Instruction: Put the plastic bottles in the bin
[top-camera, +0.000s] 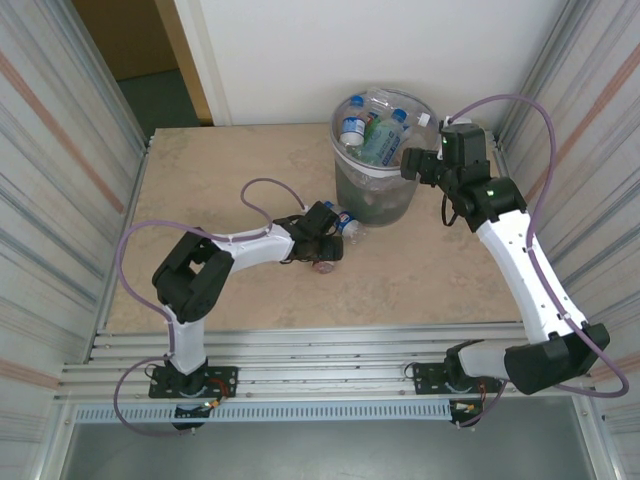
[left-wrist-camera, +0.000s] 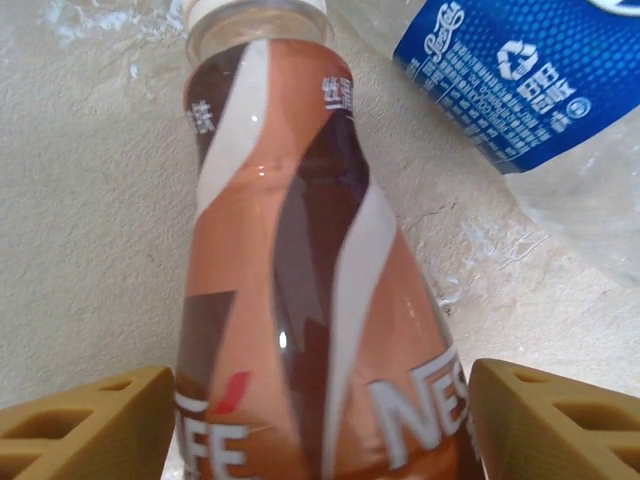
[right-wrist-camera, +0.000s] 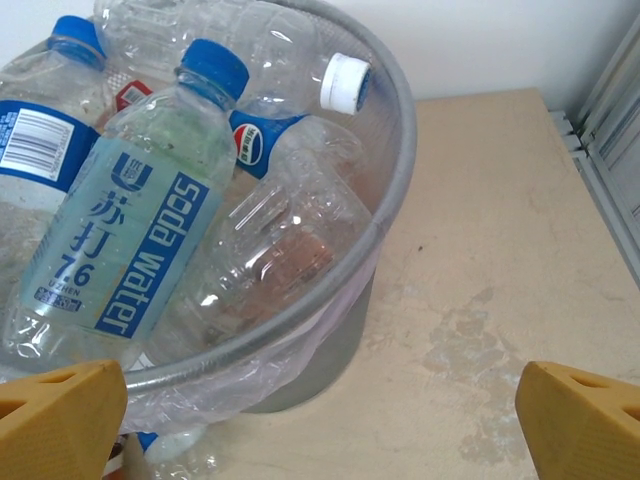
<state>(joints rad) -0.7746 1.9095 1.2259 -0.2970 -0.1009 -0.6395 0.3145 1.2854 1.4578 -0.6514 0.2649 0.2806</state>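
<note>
Bottles crowd the bin (right-wrist-camera: 392, 190) at the far side of the table (top-camera: 230, 160), a blue-capped soda water bottle (right-wrist-camera: 130, 250) lying on top. Our right gripper (right-wrist-camera: 320, 400) hangs just beside the rim, its fingers spread wide and holding nothing. Our left gripper (left-wrist-camera: 320, 400) is down at the tabletop near the bin's foot, its fingers flanking a brown Nescafé bottle (left-wrist-camera: 290, 250) lying there; we cannot tell whether they press it. A blue-labelled bottle (left-wrist-camera: 500, 80) lies just beside.

"soda water" on blue-capped bottle (right-wrist-camera: 120, 270), "NES" on brown bottle (left-wrist-camera: 300, 300)
</note>
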